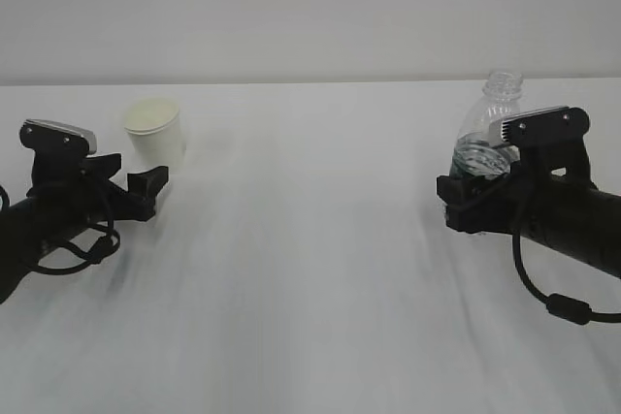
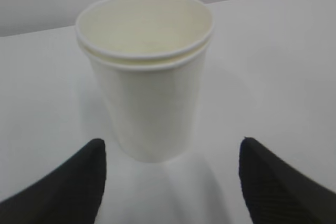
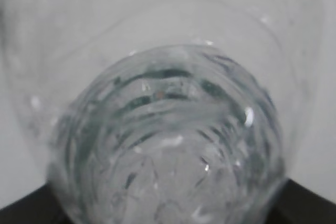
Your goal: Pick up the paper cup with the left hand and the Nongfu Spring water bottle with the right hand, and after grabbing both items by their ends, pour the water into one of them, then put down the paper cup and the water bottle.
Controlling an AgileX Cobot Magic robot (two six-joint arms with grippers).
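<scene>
Left wrist view: my left jaws (image 2: 170, 182) stand spread short of the small cream-white paper cup (image 2: 144, 77), upright near the desk's (image 1: 310, 269) far left edge. I should advance level until they flank its base. My right jaws (image 1: 475, 196) sit around the clear ribbed water bottle (image 1: 482, 138), far right; whether they pinch it, I cannot tell.

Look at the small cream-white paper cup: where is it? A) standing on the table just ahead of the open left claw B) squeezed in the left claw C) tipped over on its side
A: the small cream-white paper cup stands upright on the white table, untouched ahead of the open left claw.
</scene>
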